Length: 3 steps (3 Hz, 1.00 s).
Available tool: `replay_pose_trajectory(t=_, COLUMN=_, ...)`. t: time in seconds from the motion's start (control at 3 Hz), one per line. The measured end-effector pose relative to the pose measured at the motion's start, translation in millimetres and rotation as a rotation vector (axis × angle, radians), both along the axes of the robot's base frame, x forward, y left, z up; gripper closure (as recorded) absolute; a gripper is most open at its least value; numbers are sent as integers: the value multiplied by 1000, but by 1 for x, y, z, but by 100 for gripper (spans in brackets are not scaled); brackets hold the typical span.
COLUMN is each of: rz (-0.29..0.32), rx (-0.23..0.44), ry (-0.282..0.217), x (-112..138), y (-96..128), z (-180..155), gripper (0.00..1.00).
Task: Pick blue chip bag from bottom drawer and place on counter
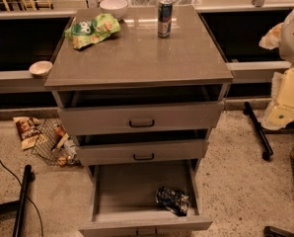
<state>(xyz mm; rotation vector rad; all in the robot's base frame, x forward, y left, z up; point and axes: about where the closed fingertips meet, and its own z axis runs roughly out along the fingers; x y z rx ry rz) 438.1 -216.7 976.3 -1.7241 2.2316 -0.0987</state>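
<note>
The blue chip bag (172, 200) is small, dark and crumpled. It lies in the right front corner of the open bottom drawer (132, 191), which is pulled far out. The counter (137, 53) is the grey-brown top of the drawer cabinet. My gripper (284, 105) shows as pale cream parts at the right edge of the camera view. It is higher than the counter, well to the right of the cabinet and far above the bag. It holds nothing that I can see.
On the counter stand a green and yellow bag (92, 30), a white bowl (113, 7) and a can (165, 18). The two upper drawers (141, 118) are slightly open. A wire basket (53, 143) and a brown packet (27, 131) lie on the floor at left. Black legs (258, 130) stand at right.
</note>
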Motion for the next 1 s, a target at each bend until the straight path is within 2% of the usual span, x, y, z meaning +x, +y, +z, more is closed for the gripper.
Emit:
replay_pose_trajectory(t=0.33, rz=-4, rx=3, ry=-5, x=0, y=0, z=1, gripper=0)
replay_pose_trajectory(t=0.67, rz=12, rx=80, ry=59, x=1, y=4, z=-60, gripper=0)
replay_pose_trajectory(t=1.0, rz=75, rx=197, ry=114, x=5, y=27, z=-133, gripper=0)
